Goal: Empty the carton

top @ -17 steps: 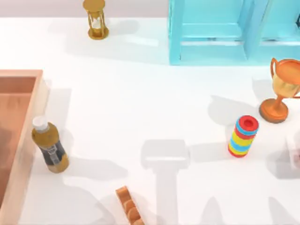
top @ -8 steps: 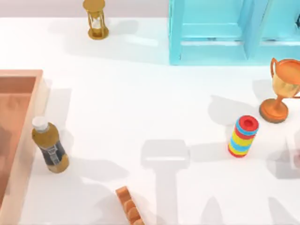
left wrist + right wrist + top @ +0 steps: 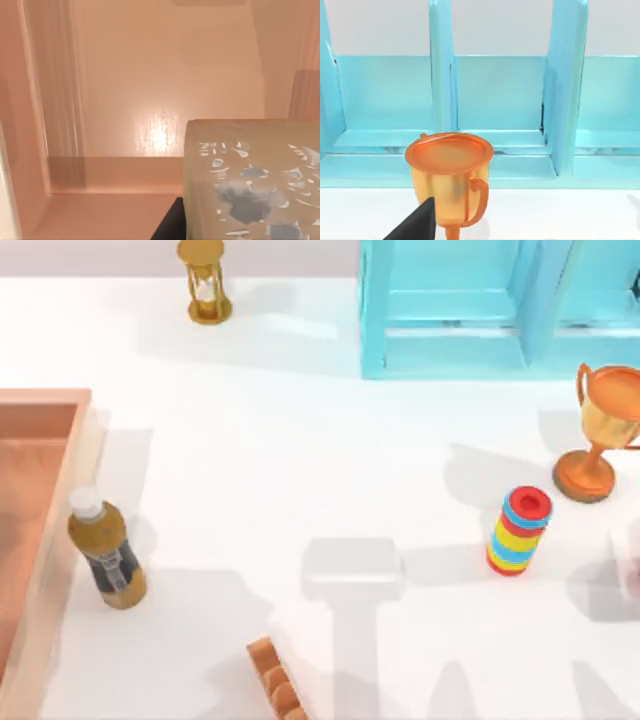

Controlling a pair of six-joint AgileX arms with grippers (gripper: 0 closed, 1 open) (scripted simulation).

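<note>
The carton [image 3: 58, 502], a large salmon-orange open box, lies at the table's left edge. The left wrist view looks into the carton's floor and walls [image 3: 125, 75]. There a tan block [image 3: 250, 180] with pale speckles sits close up, and my left gripper [image 3: 210, 235] is shut on it, one dark finger [image 3: 169, 227] against its side. A brown bottle [image 3: 105, 555] with a white cap stands on the table just right of the carton. My right gripper [image 3: 420, 222] is parked facing an orange trophy [image 3: 449, 175].
A light-blue cabinet [image 3: 450, 310] stands at the back right, with an hourglass [image 3: 205, 280] at the back. The trophy [image 3: 600, 430] and a striped ring stack [image 3: 520, 530] stand at the right. A brown ridged piece [image 3: 275, 685] lies at the front.
The dark shadow inside the carton has slid left and out of the top view. The shadow on the table beside the bottle has spread. No object on the table has moved.
</note>
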